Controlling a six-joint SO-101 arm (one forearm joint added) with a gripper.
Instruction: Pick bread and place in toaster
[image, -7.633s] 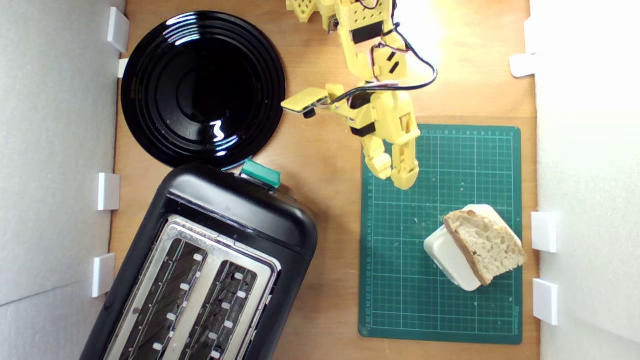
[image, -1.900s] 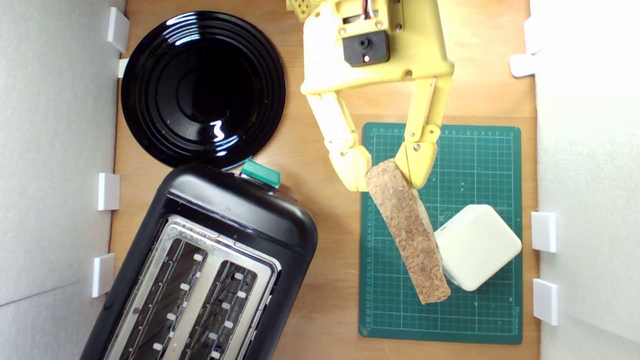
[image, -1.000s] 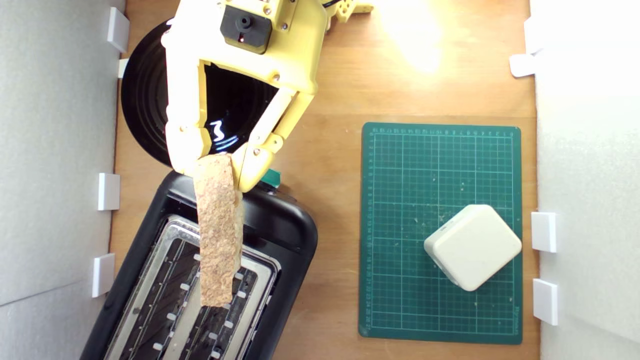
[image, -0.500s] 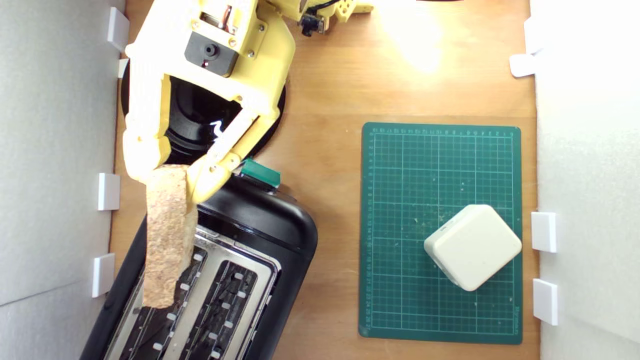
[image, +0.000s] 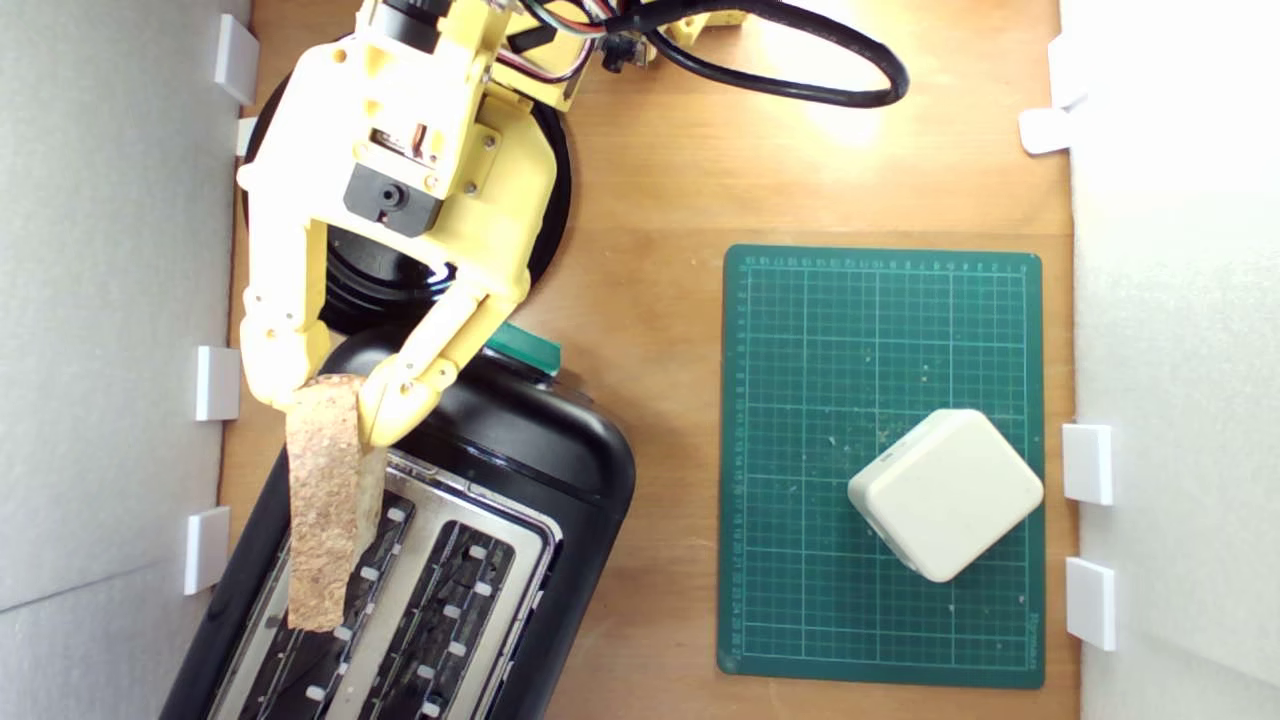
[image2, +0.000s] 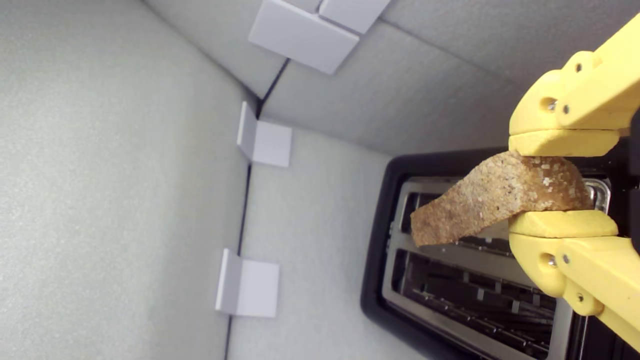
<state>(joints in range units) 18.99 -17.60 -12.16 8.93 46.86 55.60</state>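
Pinching the bread (image: 322, 505) by one crust end, the gripper (image: 325, 395) hangs it edge-on above the toaster (image: 500, 440); light, stiff-crusted, crumbly, it probably tolerates only gentle pressure near that end.

bread (image: 322, 520): brown crust side up, held edge-on above toaster's slot at exterior view's left
toaster (image: 500, 440): black, metal-topped, slots empty

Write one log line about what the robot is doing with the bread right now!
phase: carry | gripper: shut on bread, crust edge up | bread over toaster, above slot on exterior view's left, not in | green mat: white block only
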